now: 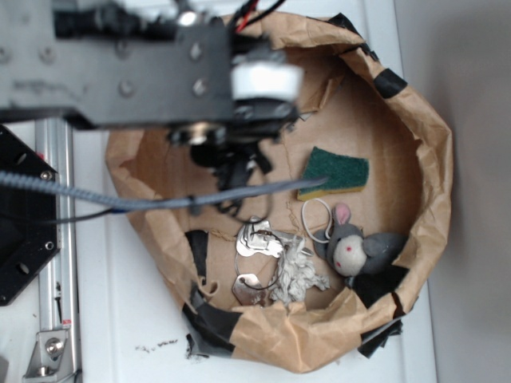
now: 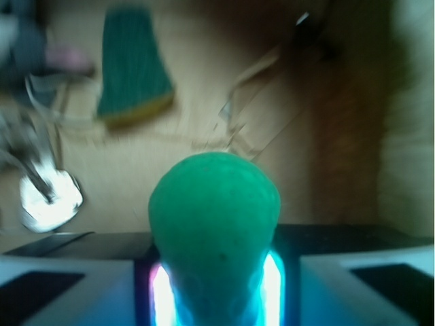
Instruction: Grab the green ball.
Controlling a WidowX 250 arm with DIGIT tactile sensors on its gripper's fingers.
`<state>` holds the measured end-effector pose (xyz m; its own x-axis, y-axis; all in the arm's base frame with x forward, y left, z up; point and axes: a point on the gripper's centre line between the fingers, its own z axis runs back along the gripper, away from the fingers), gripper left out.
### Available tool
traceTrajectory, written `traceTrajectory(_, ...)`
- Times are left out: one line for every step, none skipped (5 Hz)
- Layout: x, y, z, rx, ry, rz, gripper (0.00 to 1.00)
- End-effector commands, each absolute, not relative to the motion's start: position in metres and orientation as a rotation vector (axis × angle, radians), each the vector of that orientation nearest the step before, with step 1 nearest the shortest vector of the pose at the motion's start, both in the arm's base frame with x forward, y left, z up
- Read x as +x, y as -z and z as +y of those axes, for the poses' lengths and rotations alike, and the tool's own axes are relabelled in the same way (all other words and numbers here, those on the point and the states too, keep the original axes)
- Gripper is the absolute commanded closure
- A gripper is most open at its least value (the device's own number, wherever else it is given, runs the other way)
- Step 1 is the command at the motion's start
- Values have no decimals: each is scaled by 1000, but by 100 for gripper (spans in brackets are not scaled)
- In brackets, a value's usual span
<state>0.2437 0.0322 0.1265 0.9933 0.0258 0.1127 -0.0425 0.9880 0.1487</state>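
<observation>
In the wrist view the green ball (image 2: 214, 204) fills the lower middle. It is pinched between my two glowing finger pads and squeezed narrower at its lower part. My gripper (image 2: 215, 278) is shut on it, above the brown paper floor. In the exterior view the black arm reaches over the paper basin from the upper left. The gripper (image 1: 227, 155) hangs under it over the basin's left half. The ball is hidden there by the arm.
A brown paper basin (image 1: 431, 159) with black tape holds a green-topped yellow sponge (image 1: 335, 171), also in the wrist view (image 2: 132, 68). It also holds a grey toy mouse (image 1: 359, 249), shiny metal pieces (image 1: 259, 239) and a crumpled wad (image 1: 297, 271). A metal rail (image 1: 52, 239) runs at the left.
</observation>
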Motion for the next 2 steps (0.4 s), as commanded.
traceTrajectory(254,-190,33,101,-57,-159,100)
traceTrajectory(251,-184,32,84,-65,-161,100)
